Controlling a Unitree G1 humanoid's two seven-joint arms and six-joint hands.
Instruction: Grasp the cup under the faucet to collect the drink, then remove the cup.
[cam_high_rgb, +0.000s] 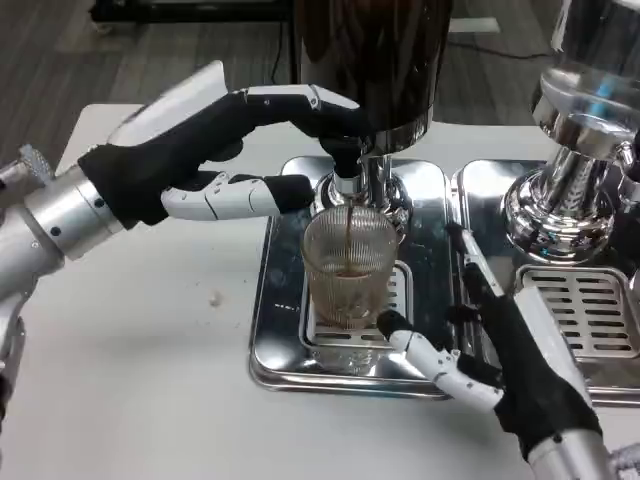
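A clear ribbed cup (348, 272) stands on the grate of a steel drip tray (278, 340), right under the faucet (352, 182). A thin brown stream runs into it and a little brown drink lies at its bottom. My left hand (185, 155) reaches in from the left. One finger lies over the black faucet lever (342, 122) and another comes up beside the spout below it. My right hand (515, 370) lies low at the cup's right with its fingers spread. One fingertip (392, 325) is at the cup's base, and the hand holds nothing.
The dark dispenser tank (370, 50) rises above the faucet. A second chrome dispenser (575, 150) with its own grated tray (585, 325) stands at the right, close behind my right hand. White tabletop (150, 350) lies open to the left and front.
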